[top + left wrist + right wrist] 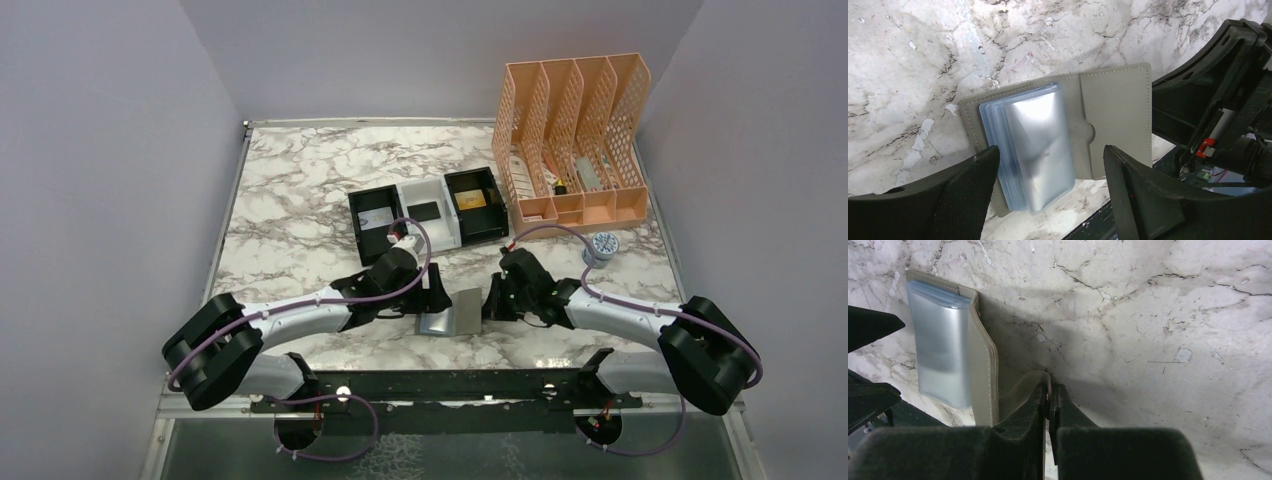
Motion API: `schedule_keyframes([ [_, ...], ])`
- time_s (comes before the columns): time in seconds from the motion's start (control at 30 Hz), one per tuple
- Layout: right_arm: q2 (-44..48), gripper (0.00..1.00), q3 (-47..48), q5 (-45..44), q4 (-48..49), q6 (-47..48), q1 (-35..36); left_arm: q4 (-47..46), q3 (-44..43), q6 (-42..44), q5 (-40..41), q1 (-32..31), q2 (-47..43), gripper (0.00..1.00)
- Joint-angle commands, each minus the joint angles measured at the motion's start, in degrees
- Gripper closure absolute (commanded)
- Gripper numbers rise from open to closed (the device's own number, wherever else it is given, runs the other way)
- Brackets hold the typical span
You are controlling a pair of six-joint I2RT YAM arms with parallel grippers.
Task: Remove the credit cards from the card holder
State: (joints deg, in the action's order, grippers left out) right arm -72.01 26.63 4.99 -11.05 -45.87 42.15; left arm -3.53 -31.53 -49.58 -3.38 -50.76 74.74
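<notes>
The card holder point(455, 312) lies open on the marble table between my two grippers. In the left wrist view its grey-taupe cover point(1118, 115) lies flat, with a stack of blue-grey plastic sleeves point(1040, 145) on the left half. I cannot tell whether any card is in the sleeves. My left gripper point(1048, 152) is open, with its fingers on either side of the sleeves, just above them. My right gripper point(1049, 397) is shut on the rounded edge of the holder's cover point(983, 375) and holds that side raised. A gold-yellow credit card point(473, 199) lies in the tray's right compartment.
A black-and-white three-compartment tray point(352, 215) stands behind the grippers, with a dark card point(425, 211) in its middle compartment. A peach mesh file rack point(575, 130) stands at the back right. A small round object point(603, 245) lies in front of the rack.
</notes>
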Motion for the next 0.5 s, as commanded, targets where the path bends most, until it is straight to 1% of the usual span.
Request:
schedule_keyframes([
  [0.0, -0.7, 0.99, -0.3, -1.0, 1.6, -0.5, -0.2, 1.3, -1.7, 0.7, -0.1, -0.5, -0.3, 0.21],
  [0.17, -0.8, 0.99, -0.3, -1.0, 1.5, -0.5, -0.2, -1.0, -0.9, 0.0, -2.3, -0.8, 1.2, 0.24],
  [0.3, -0.7, 0.99, -0.4, -1.1, 1.6, -0.6, -0.2, -3.5, -0.7, -0.4, -4.5, -1.1, 2.2, 0.31],
  [0.43, -1.0, 0.99, -0.6, -1.0, 1.6, -0.6, -0.2, -4.7, -0.9, -0.8, -5.0, -1.7, 2.7, 0.37],
  [0.47, -0.9, 0.99, -0.5, -1.0, 1.6, -0.6, -0.2, -4.8, -0.8, -1.1, -5.0, -1.8, 2.7, 0.37],
])
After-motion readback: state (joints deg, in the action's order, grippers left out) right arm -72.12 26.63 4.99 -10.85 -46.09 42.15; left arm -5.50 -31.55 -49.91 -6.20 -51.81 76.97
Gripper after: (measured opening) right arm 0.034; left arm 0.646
